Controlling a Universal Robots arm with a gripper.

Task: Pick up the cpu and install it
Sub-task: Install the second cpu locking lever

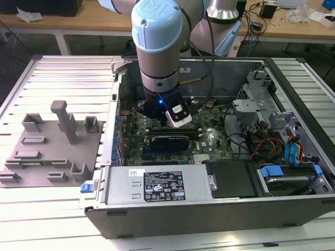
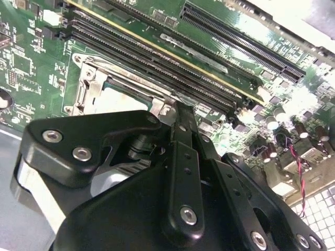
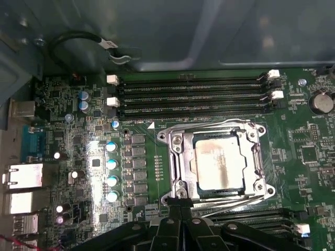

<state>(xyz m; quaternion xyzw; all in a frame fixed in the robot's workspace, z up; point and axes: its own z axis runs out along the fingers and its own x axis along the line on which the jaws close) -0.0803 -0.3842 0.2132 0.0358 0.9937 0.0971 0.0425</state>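
The cpu [image 3: 219, 163], a flat square chip with a smudged silver-grey top, lies inside the metal-framed socket [image 3: 175, 157] on the green motherboard [image 3: 141, 172]; in the second wrist view the cpu [image 2: 121, 100] shows as a pale patch within the socket frame [image 2: 84, 89]. My gripper [image 3: 180, 208] hangs just above the socket's edge, beside the chip and not over it. Its black fingers [image 2: 180, 136] are pressed together with nothing between them. In the exterior view the arm's wrist [image 1: 159, 102] is down inside the open computer case [image 1: 209, 209].
Rows of memory slots [image 3: 193, 94] run along one side of the socket. Capacitors [image 3: 111, 172] and rear ports [image 3: 23, 175] stand nearby. A grey fixture plate [image 1: 49, 151] with upright blocks lies at the exterior view's left; the power supply [image 1: 162, 183] and drive cages [image 1: 282, 130] crowd the case.
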